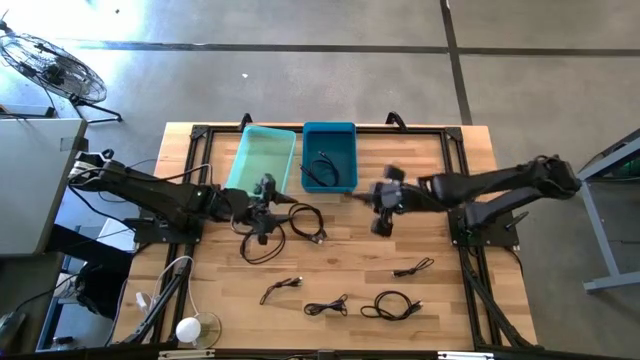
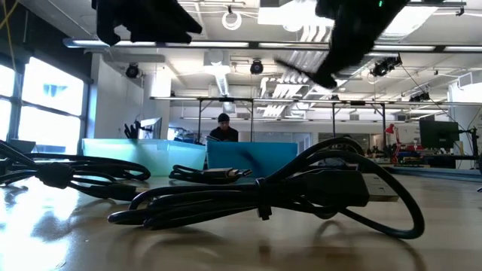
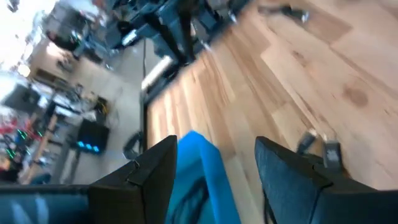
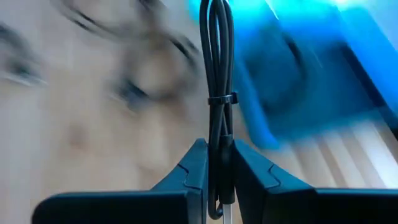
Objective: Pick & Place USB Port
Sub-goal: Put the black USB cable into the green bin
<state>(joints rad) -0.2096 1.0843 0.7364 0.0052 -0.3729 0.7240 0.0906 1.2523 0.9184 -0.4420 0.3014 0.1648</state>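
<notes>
No legible text or labels.

loose cables point(image 1: 283, 228) crowd centre, bins point(image 1: 329, 156) behind

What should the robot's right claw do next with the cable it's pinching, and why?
Probably carry it a bit further toward the blue bin and let go over it. The right claw is shut on a bundled cable, and the left claw is open and empty, on the turquoise bin's side.

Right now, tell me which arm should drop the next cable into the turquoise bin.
Left, once the right arm hands it over. The right tool is shut on a bundled black cable and hovers beside the blue bin. The left tool is open, holding nothing, over loose cables.
</notes>
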